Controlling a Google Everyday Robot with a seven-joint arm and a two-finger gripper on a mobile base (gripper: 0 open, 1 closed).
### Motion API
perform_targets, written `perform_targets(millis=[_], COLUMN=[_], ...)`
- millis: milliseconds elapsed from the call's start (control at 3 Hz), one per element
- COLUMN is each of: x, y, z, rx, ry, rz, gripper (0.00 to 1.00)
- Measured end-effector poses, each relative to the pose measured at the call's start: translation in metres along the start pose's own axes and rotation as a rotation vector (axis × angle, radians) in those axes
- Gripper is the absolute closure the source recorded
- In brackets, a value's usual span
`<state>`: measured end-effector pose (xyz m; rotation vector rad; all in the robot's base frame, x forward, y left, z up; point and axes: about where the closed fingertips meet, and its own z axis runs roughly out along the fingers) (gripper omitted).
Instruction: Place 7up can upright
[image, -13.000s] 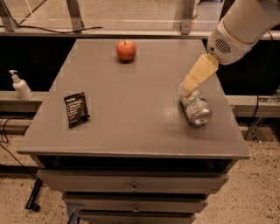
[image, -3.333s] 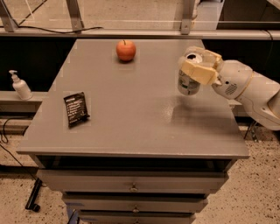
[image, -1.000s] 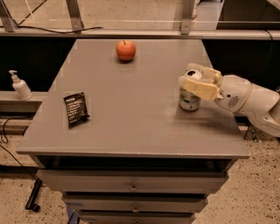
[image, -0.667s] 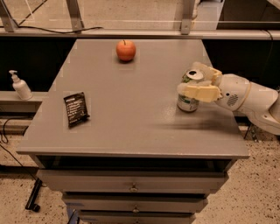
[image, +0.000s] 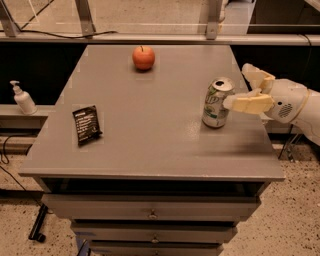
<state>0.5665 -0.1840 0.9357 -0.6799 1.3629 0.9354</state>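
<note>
One arm reaches in from the right, gripper spread open beside the standing can on a gray table.

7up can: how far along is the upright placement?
Done: the 7up can stands upright on the table, near the right edge. In hand: the gripper is open just right of the can, close to its side; I cannot tell whether it touches. Left: probably just backing the arm away without tipping the can.
</note>
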Motion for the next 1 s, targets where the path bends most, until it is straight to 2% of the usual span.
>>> perform_targets(millis=[667, 1000], x=[-0.057, -0.057], y=[-0.008, -0.008], z=[-0.070, -0.070], rx=[0.170, 0.170], ry=[-0.087, -0.087], rz=[-0.089, -0.089], gripper=[0.00, 0.00])
